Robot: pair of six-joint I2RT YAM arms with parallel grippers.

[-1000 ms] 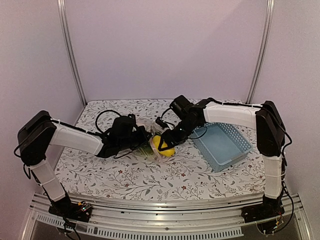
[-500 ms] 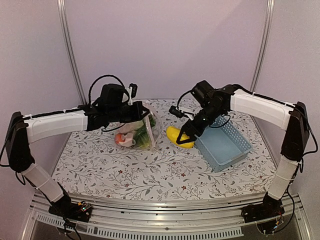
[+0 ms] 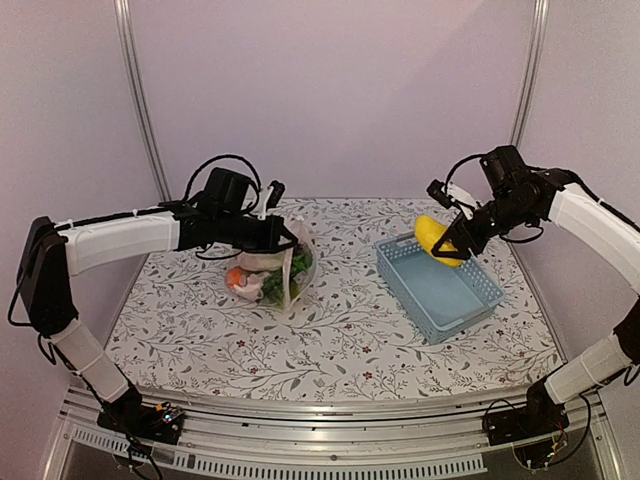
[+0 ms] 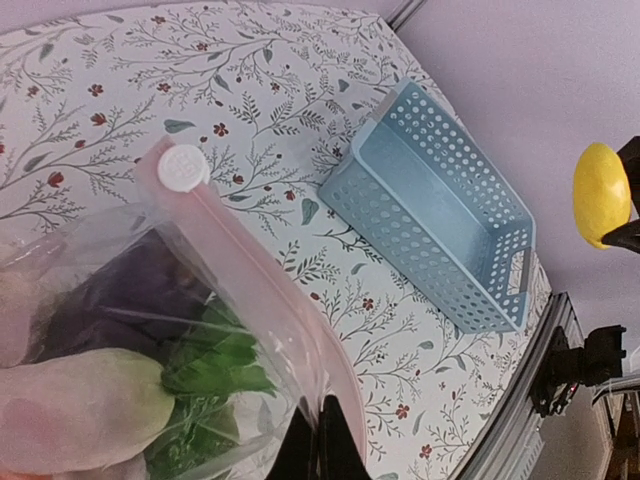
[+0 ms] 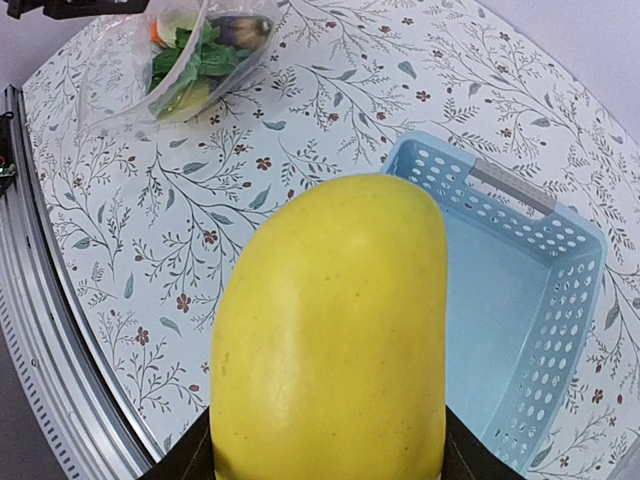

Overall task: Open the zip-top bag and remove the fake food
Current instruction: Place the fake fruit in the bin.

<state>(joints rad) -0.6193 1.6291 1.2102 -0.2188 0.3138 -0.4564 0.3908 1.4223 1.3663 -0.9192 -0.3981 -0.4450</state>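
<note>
The right claw (image 3: 450,243) grips one yellow fruit (image 5: 330,330), with the blue basket (image 3: 440,295) just beneath it. The left claw (image 4: 318,447) is clamped on the rim of the zip-top bag (image 4: 230,300), holding it up. Below that claw, inside the bag, sits the remaining fake food (image 4: 200,360): eggplant, greens and a white piece. One piece is out, and most are left.

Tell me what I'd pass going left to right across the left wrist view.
zip-top bag → light-blue basket → yellow toy fruit, up at the right edge. The left gripper overlaps the bag's edge at the bottom, so it has no clear place in the order.
</note>
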